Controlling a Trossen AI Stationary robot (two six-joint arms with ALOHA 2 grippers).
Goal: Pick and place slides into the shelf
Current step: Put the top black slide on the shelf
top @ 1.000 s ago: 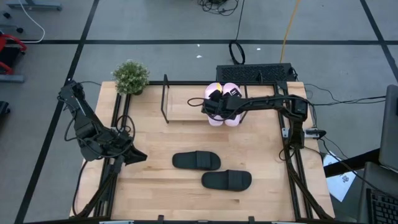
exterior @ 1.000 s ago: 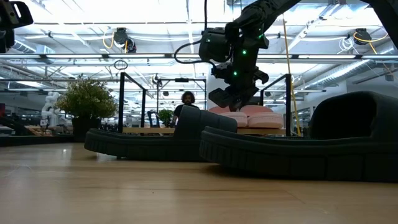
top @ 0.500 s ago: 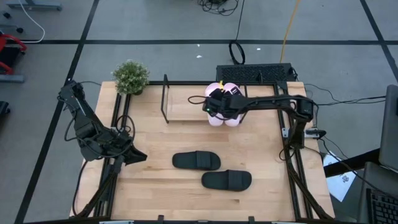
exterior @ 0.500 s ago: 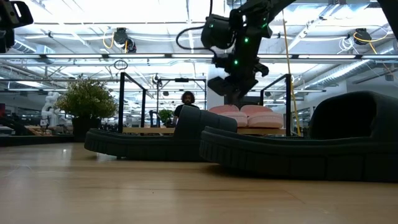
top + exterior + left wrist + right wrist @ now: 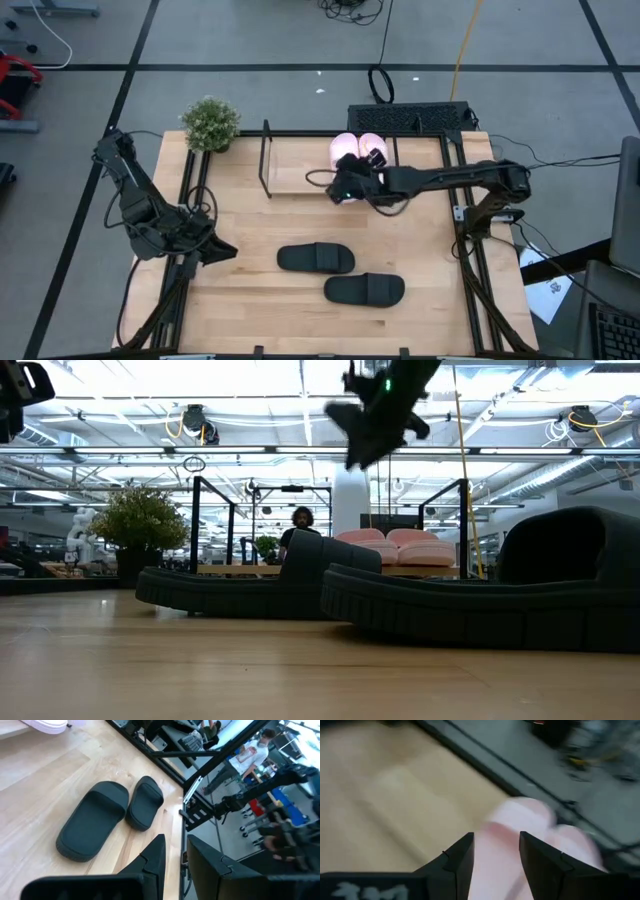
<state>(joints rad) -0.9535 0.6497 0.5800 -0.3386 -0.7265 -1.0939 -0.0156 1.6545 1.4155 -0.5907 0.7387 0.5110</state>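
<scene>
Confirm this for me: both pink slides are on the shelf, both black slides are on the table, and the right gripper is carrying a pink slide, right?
Not quite. The right gripper is open and carries nothing, as the right wrist view shows. The rest holds: in the high view both pink slides sit on the shelf and both black slides lie on the table.

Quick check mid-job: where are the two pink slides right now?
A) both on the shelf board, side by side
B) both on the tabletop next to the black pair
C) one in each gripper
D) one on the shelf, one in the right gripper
A: the pink slides lie side by side on the shelf, the open right gripper holds nothing, and the black slides lie on the tabletop.
</scene>
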